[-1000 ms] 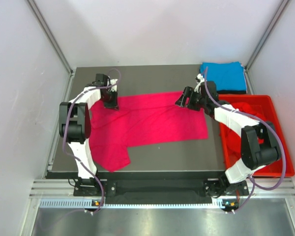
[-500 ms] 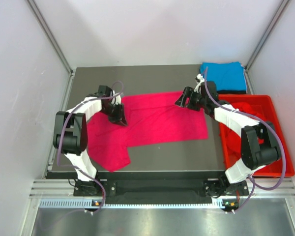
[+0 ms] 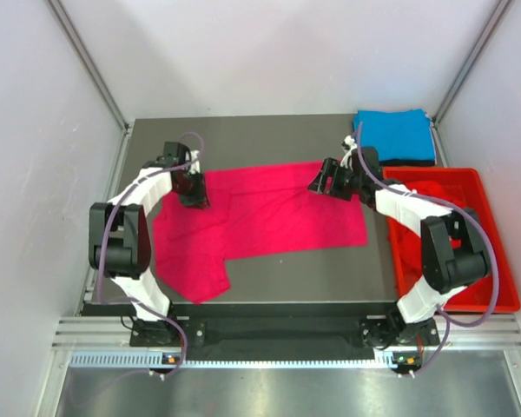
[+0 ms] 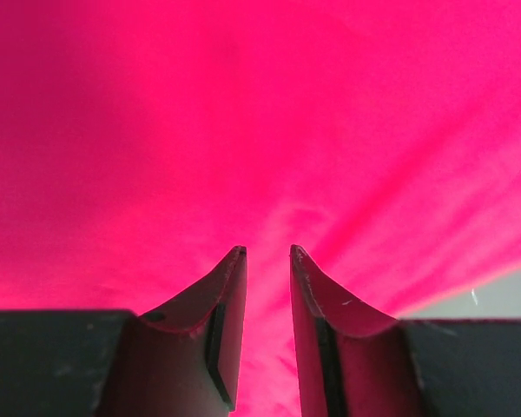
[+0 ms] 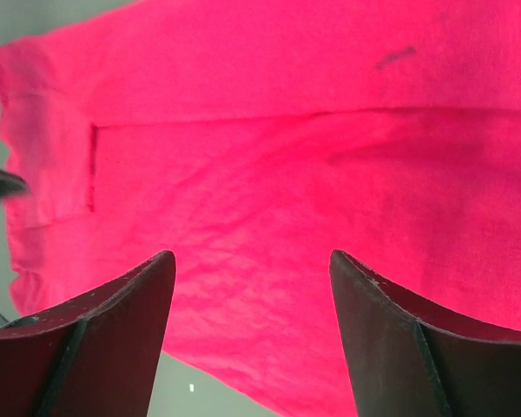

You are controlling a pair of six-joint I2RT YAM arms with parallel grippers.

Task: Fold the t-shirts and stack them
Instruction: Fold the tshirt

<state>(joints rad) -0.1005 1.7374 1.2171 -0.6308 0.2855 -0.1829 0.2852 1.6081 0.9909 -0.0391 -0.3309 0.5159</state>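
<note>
From my seat, the nearest thing on the desk [image 3: 313, 269] is the pink shirt [image 3: 278, 217]. One sleeve hangs toward the near left and the body stretches flat across the middle, creased on its left half.

The left wrist view is almost all pink cloth [image 4: 243, 113], with only a grey sliver of desk at the lower right. I cannot place the shirt's edge from there, and I cannot tell whether the fingertips touch the fabric. The left claw [image 4: 267, 252] has its jaws a narrow gap apart, with nothing pinched between them. Seen from above, the left claw [image 3: 194, 198] points down over the shirt's far left part.

The right claw [image 5: 252, 256] stands wide apart and empty. The pink shirt [image 5: 286, 130] lies spread beneath it, with a folded edge running across and bare desk showing at the lower left. From above, the right claw [image 3: 319, 181] hovers at the shirt's far right corner.

To the right, beside the desk, sits the red crate [image 3: 451, 172]. The right arm crosses over it and hides much of the inside. Red cloth [image 3: 430, 191] is bunched in it, but I cannot make out how many pieces. Farthest away, at the far right corner, the blue shirt [image 3: 395, 135] lies folded, close to the right claw.
</note>
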